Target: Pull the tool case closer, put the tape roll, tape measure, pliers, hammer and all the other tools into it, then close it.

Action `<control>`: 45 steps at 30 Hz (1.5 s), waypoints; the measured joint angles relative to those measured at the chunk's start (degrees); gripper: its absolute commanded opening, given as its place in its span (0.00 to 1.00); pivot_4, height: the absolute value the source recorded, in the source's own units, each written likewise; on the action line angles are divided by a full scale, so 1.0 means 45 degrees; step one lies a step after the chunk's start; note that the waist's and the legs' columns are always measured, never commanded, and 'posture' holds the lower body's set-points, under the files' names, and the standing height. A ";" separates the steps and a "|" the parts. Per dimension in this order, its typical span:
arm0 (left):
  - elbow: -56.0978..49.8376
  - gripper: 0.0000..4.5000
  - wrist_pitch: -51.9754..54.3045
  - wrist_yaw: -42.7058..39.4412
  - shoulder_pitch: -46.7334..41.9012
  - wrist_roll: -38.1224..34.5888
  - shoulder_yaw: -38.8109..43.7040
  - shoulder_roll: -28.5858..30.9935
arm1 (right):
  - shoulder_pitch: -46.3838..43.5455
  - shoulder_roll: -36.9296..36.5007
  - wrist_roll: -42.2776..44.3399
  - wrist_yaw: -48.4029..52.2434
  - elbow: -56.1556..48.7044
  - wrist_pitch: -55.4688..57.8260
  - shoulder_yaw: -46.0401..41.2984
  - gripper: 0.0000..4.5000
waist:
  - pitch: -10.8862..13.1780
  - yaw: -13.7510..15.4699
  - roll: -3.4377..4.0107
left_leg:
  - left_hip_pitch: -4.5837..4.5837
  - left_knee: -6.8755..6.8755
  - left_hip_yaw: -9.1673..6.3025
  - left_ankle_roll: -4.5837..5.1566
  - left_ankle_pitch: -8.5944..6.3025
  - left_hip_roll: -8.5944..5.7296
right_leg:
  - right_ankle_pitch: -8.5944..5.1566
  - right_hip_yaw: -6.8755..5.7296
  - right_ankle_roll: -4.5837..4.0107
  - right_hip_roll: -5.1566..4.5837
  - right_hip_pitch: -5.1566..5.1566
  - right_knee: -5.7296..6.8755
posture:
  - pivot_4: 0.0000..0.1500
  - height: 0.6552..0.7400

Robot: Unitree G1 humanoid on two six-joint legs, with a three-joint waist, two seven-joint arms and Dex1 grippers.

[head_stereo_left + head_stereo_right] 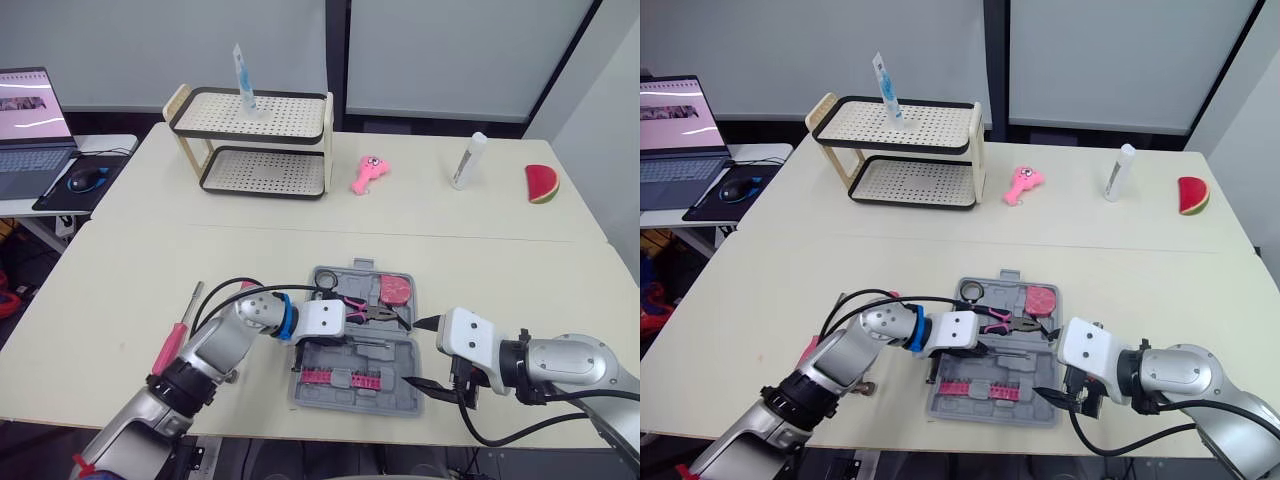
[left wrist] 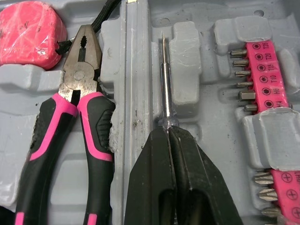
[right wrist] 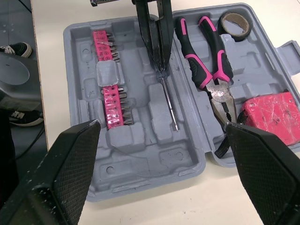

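Seating the thin screwdriver point(image 2: 165, 79) in its moulded groove looked to be the step in hand. The left hand point(image 2: 169, 135) was pinched narrow on the handle end, and the bare shaft lay along the channel in the near half of the open tool case point(image 3: 154, 165). That channel ran between the hinge ridge and the pink bit strips point(image 3: 112, 101). The case sat on the counter point(image 1: 150, 260), close in front of the robot. Its far half already held the pliers point(image 3: 211, 70), the pink tape measure point(image 3: 269, 115) and the tape roll point(image 3: 236, 26). The right hand point(image 1: 413, 352) hovered just beside the case's right edge, fingers spread wide and holding nothing. To finish this step well, the left hand would probably need to keep the shaft parallel to the groove and press the handle down until it sat flush. Only then should it let go, opening just enough to clear the handle without nudging the pliers next to it. A straight lift away would avoid dragging the tool back out. If the handle rode proud of the moulding, the lid might not shut later. A pink-handled screwdriver point(image 1: 175, 340) lay on the counter to the left of the case, so packing was not done.
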 measured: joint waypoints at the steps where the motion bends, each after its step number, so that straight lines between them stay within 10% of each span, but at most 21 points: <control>1: -0.0113 0.01 0.0165 -0.0087 0.0068 -0.0134 0.0151 0.0174 | 0.0008 0.0048 0.0001 -0.0011 0.0000 -0.0044 -0.0051 1.00 | 0.0001 0.0004 0.0003 | 0.0000 -0.0001 0.0003 0.0000 0.0000 0.0002 | 0.0000 0.0002 0.0000 0.0002 -0.0004 0.0000 | 1.00 0.94; 12: -0.2448 0.01 0.1386 -0.0309 0.3788 -0.5391 0.7634 0.2737 | 0.1173 0.0387 -0.0291 0.0445 0.0635 -0.2689 -0.2001 1.00 | 0.0028 0.0035 0.0010 | -0.0019 -0.0009 0.0019 -0.0002 -0.0002 0.0041 | -0.0011 -0.0020 -0.0020 0.0002 -0.0028 0.0007 | 1.00 0.94; 19: -0.0340 0.01 0.1012 0.1363 0.6335 -0.5684 1.2053 0.3170 | 0.3104 -0.0010 -0.0161 0.2345 0.2443 -0.4833 -0.4255 1.00 | 0.0027 0.0011 0.0007 | 0.0032 -0.0008 0.0034 -0.0002 -0.0003 0.0053 | -0.0020 -0.0014 -0.0037 0.0007 0.0019 0.0009 | 1.00 0.94; 34: 0.3376 0.99 -0.1224 0.0310 1.1106 -0.5768 1.4941 0.3536 | 0.3318 -0.0841 0.1043 0.5048 0.3708 -0.5404 -0.5482 1.00 | 0.0016 0.0038 -0.0012 | 0.0039 -0.0015 0.0048 -0.0007 -0.0006 0.0072 | -0.0038 -0.0019 -0.0061 0.0015 0.0020 0.0002 | 1.00 0.94; 45: 0.2838 0.99 -0.1256 0.0480 1.1448 -0.5881 1.4943 0.3454 | 0.2694 -0.0918 0.0962 0.5429 0.4372 -0.5737 -0.5180 1.00 | 0.0014 0.0002 -0.0016 | 0.0044 -0.0022 0.0054 -0.0008 -0.0007 0.0078 | -0.0040 -0.0014 -0.0064 0.0018 0.0016 0.0000 | 1.00 0.94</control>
